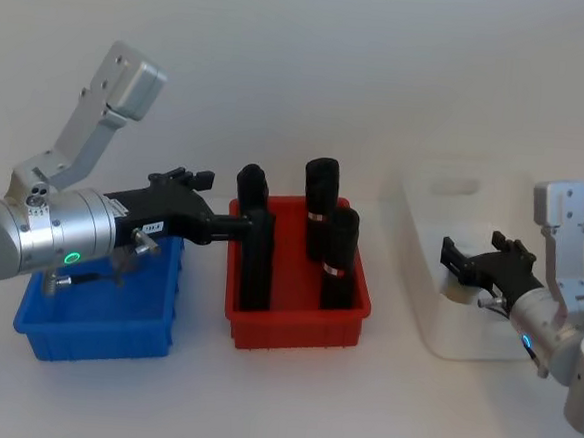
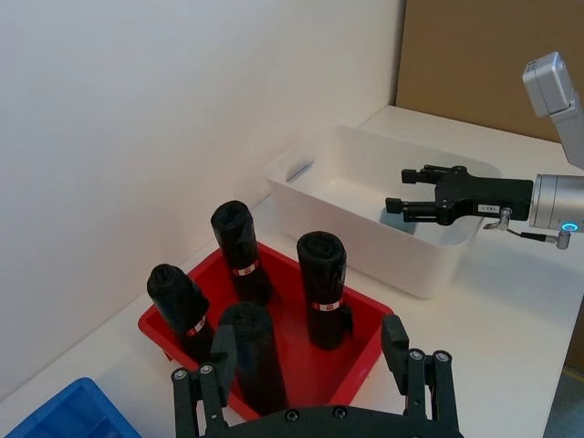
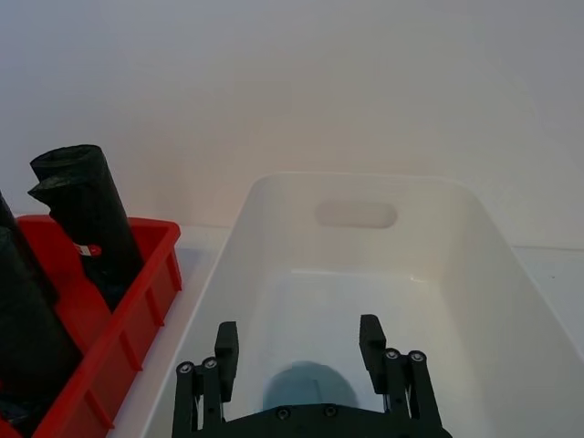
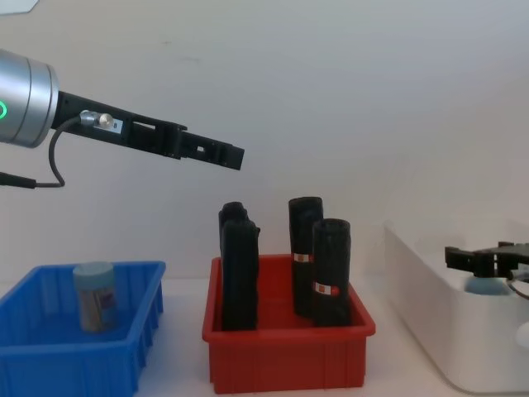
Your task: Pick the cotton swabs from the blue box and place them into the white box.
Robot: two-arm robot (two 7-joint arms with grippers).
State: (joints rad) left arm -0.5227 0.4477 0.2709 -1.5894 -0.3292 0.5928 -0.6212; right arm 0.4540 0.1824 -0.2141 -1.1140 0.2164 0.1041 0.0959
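- Blue box point(image 4: 50, 364), robot's left end of the table: one cotton swab jar point(image 4: 93, 297) stands in it, upright, long axis vertical, pale blue lid on top.
- Left gripper point(image 4: 229, 155): fingers spread, nothing between them. It hangs high, reaching forward over the near edge of the red bin point(image 4: 289, 364) with its black rolls point(image 4: 331, 265).
- Key relation: the jar lies below this gripper and back towards the robot's left, well apart from the fingertips. The gripper points away from it, towards the red bin.
- Judgement: the left arm is much the nearer. It needs to draw back over the blue box, then come down from above to close across the jar's round side.
- Right gripper point(image 3: 298, 339): fingers spread and empty, hovering inside the white box point(image 3: 511, 274).
- Second jar point(image 3: 306, 388) rests on the white box's floor just under those fingers, apart from them, so I judge it already placed.
- Risk: the blue box's ribbed wall stands close to the jar and could catch a finger.
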